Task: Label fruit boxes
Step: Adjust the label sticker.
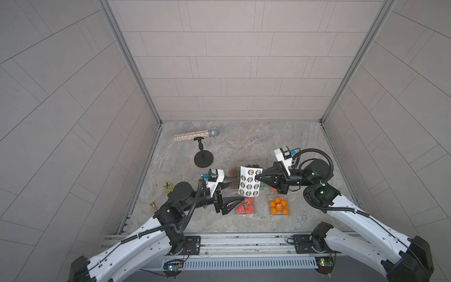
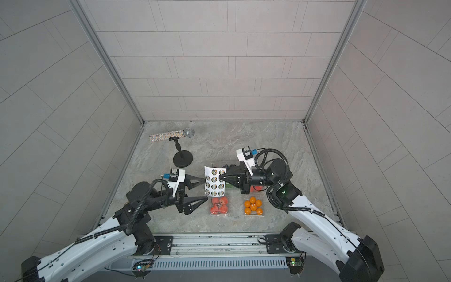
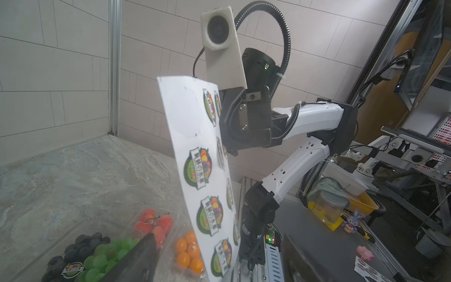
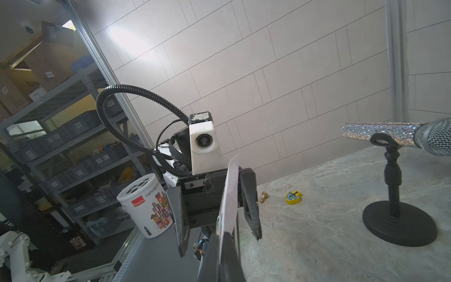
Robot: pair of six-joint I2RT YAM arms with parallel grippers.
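Observation:
My right gripper [image 1: 256, 178] is shut on the edge of a white sheet of round stickers [image 1: 249, 182], holding it upright above the boxes. My left gripper [image 1: 238, 191] is open, with a finger on each side of the sheet's near edge. Behind the sheet lies the large box of green grapes and blueberries [image 3: 97, 258], which carries one round label [image 3: 72, 268]. A small box of red fruit [image 1: 245, 207] and a box of oranges [image 1: 279, 207] lie nearer the front. A second red box [image 1: 273, 189] is mostly hidden under the right gripper.
A glittery microphone [image 1: 195, 135] rests on a black stand with a round base [image 1: 203, 158] at the back left. A yellow toy [image 1: 168, 187] and a small brass piece [image 1: 153, 204] lie by the left wall. A metal rail [image 1: 231, 240] runs along the front.

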